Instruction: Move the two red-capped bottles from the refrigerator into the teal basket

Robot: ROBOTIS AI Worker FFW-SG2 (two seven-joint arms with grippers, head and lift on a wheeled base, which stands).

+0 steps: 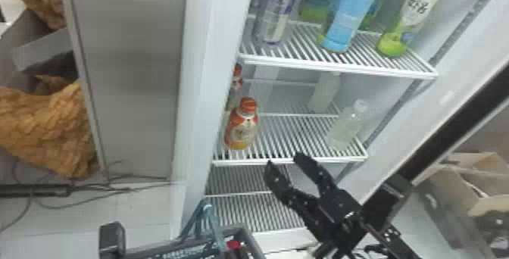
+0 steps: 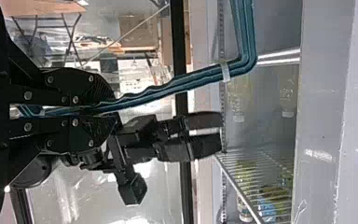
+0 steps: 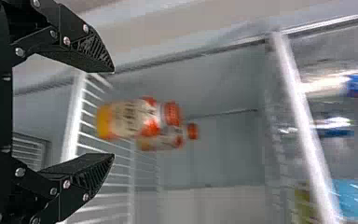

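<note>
- The front red-capped bottle (image 1: 242, 129) stands upright near the left end of the refrigerator's (image 1: 199, 88) shelf (image 1: 288, 159); we see the rear red-capped bottle (image 1: 236, 82) behind it, partly hidden.
- We see our right gripper (image 1: 285, 159) in front of that shelf's edge, to the right of the front bottle and apart from it. Its two fingers (image 3: 86, 51) stand wide apart with nothing between the tips, both bottles lying beyond the gap in the right wrist view.
- Our right arm comes in from the bottom edge, slanting up and leftward, fingers leading toward the shelves.
- Our left gripper (image 2: 114, 107) has its fingers together, clamped on the teal handle (image 2: 168, 87) of the basket.
- The teal basket (image 1: 246, 230) sits low in front of the refrigerator, its handle raised and a red item (image 1: 233, 244) inside.
- Two pale bottles (image 1: 344, 129) stand toward our shelf's right side, one farther back.
- Above, we see a clear bottle (image 1: 276, 16), a blue bottle (image 1: 350, 16) and a green-bottomed bottle (image 1: 411, 19) on the upper shelf (image 1: 295, 46).
</note>
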